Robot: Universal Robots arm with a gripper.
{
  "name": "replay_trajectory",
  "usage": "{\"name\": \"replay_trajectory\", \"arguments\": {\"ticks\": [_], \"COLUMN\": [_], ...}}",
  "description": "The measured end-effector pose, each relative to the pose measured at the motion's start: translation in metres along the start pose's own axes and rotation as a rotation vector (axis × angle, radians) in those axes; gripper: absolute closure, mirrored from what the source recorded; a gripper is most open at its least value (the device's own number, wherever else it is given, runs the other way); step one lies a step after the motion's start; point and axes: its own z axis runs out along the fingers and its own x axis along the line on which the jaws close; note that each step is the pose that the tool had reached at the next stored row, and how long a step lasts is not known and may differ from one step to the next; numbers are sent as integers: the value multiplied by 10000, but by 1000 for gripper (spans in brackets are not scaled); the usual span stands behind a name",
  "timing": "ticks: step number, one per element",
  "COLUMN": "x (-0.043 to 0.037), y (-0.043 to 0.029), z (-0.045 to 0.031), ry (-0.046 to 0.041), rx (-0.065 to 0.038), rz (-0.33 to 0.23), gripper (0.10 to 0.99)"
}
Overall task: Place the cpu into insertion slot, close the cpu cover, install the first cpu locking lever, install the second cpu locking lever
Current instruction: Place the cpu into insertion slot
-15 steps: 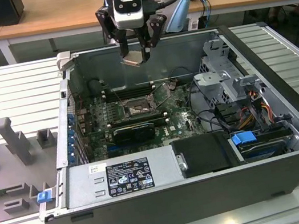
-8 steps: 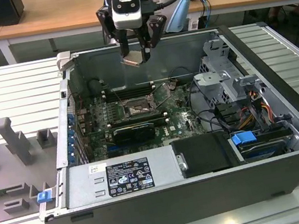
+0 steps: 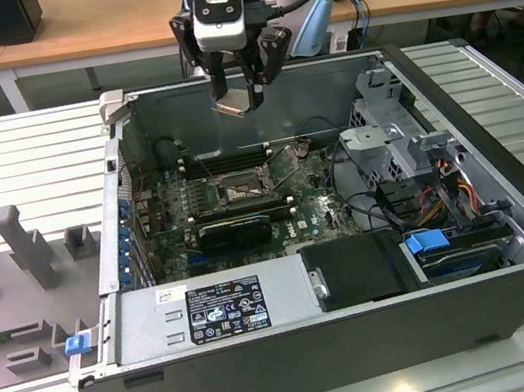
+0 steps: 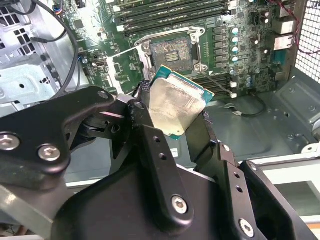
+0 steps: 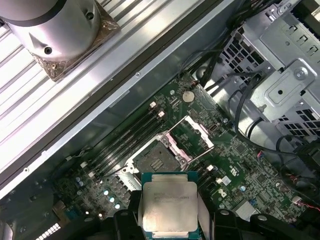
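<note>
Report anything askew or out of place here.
Only the flat silvery-grey square cpu stands out: pinched in the black gripper above the dark case, it looks tilted, not level with the open, empty gold-centred insertion slot. Nothing looks damaged.

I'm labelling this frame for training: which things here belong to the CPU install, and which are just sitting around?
Part of the job: gripper, shut on the cpu; insertion slot, uncovered and empty; cpu cover, swung open.
Just lying about: memory slots; long black card; power supply; drive cage.
</note>
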Motion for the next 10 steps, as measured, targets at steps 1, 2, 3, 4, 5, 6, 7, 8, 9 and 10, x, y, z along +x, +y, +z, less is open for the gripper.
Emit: {"name": "replay_trajectory", "arguments": {"ticks": [1, 2, 3, 4, 5, 6, 7, 8, 9, 10], "x": [0, 0, 0, 0, 0, 0, 0, 0, 0, 0], "y": [0, 0, 0, 0, 0, 0, 0, 0, 0, 0], "z": [1, 1, 1, 1, 1, 1, 2, 3, 3, 5], "ry": [-7, -13, -17, -21, -25, -30, -35, -43, -52, -65], "rx": [-2, -3, -4, -5, -5, -7, -8, -11, -12, -16], "rz": [85, 145, 187, 233, 276, 331, 387, 485, 584, 736], "gripper": [557, 557, 557, 557, 557, 557, 557, 557, 557, 557]}}
